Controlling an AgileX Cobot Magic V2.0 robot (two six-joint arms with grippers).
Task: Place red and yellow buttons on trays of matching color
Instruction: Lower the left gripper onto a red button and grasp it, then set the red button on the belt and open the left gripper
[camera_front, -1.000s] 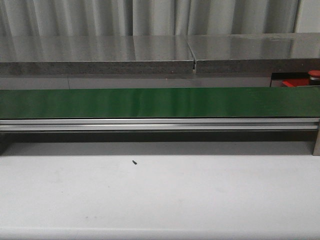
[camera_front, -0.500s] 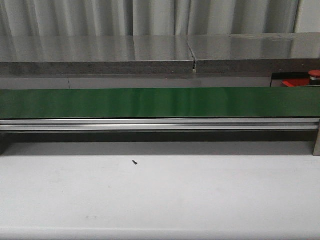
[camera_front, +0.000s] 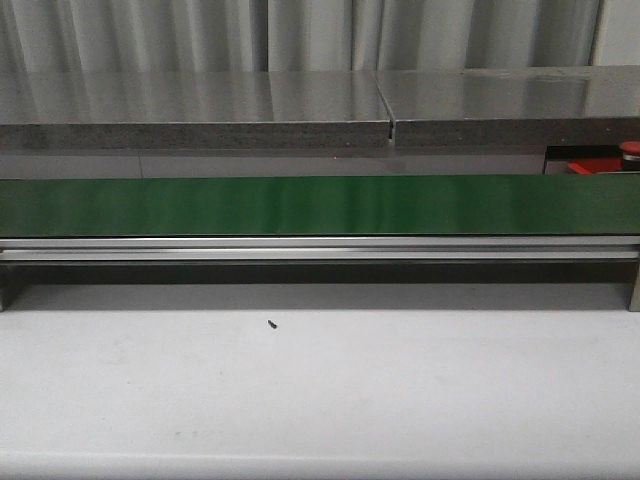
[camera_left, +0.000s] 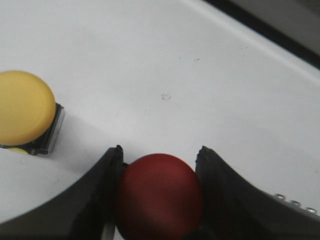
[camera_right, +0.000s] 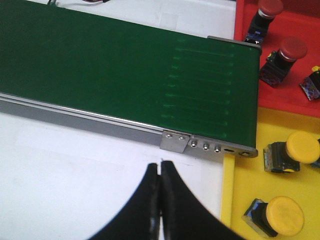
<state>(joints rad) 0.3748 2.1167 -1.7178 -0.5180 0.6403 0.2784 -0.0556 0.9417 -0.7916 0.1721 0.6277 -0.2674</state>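
A red button (camera_left: 159, 195) is held between the 2 black fingers (camera_left: 102, 200) of the left gripper (camera_left: 158, 192); its domed cap fills the gap and both fingers touch it. Well apart from this gripper, on the white table (camera_left: 165, 75), a yellow button (camera_left: 25, 107) is seen, with a grey base under its cap.

The right gripper (camera_right: 160, 200) is seen with its 2 fingers pressed together, and nothing is held between them. It hangs over the white surface, just before the metal rail (camera_right: 200, 146) of the green belt (camera_right: 115, 70). Beyond the end of the belt, to the side of this gripper, a red tray (camera_right: 245, 20) and a yellow tray (camera_right: 240, 190) are placed next to each other. On the red tray 2 red buttons are seen, one (camera_right: 267, 12) near the edge of the view and one (camera_right: 285, 55) beside the belt end; a third part (camera_right: 312, 85) is cut by the edge and cannot be told. On the yellow tray 2 yellow buttons lie tilted, one (camera_right: 295, 152) farther from the gripper and one (camera_right: 277, 216) nearer to it.

In the front view the green belt (camera_front: 300, 205) is seen across the whole width, with a grey shelf (camera_front: 200, 105) behind it. A thin strip of the red tray (camera_front: 585, 167) and a red cap (camera_front: 630, 149) are seen at the far right. A small dark speck (camera_front: 272, 323) lies on the table.

No writing or brand can be read anywhere.
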